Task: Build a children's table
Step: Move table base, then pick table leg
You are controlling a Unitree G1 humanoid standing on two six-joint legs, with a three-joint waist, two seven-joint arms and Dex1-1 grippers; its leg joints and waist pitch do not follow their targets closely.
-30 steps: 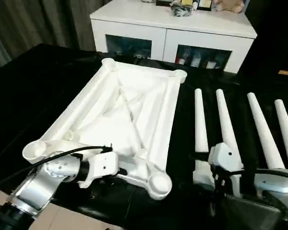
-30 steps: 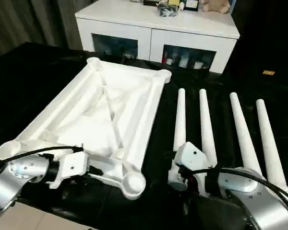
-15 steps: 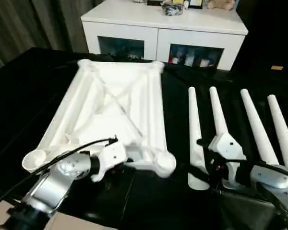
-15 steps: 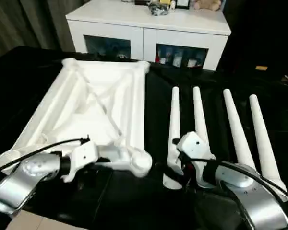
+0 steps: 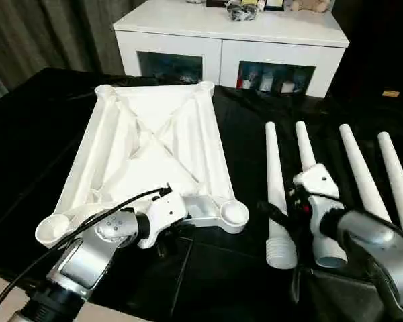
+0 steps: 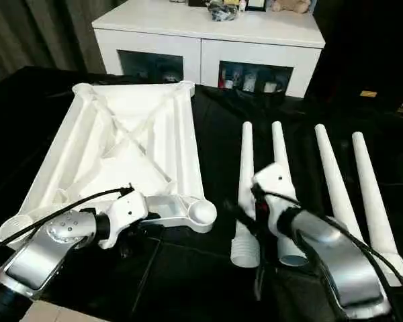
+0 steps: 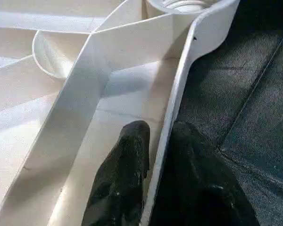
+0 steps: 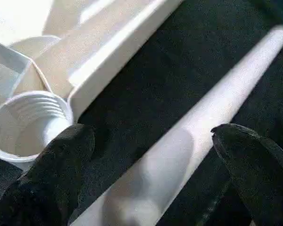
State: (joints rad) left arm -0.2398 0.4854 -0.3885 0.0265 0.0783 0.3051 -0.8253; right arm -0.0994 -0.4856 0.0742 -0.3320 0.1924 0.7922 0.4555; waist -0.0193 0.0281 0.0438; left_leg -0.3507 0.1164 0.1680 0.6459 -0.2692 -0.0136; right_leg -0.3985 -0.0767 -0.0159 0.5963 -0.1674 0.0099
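The table top [image 5: 154, 151] lies underside up on the black cloth [image 5: 33, 134], left of centre in the head views, its ribs and four corner sockets exposed. The four legs [image 5: 352, 171] lie side by side on the cloth at the right of the frame, tips toward the white cabinet [image 5: 232, 43] along the upper edge; none is fitted.

Left gripper [image 7: 155, 155]: closed on the top's near edge wall, one black finger inside the rim, the other outside, as the left wrist view shows. It sits at lower left of the head views, just beside the near right socket [image 5: 233, 213].

Right gripper [image 8: 148, 172]: jaws wide apart, straddling the leftmost leg [image 5: 275, 194] near its thick threaded end, holding nothing. Whether the fingertips touch the leg cannot be told.

Judged step: the top is being steadied while the first leg is taken up. The next move calls for closing on that leg, lifting it, turning the threaded end down and seating it squarely in the near socket before screwing; a tilted start risks cross-threading.

No brand, label or legible writing is visible on any part.
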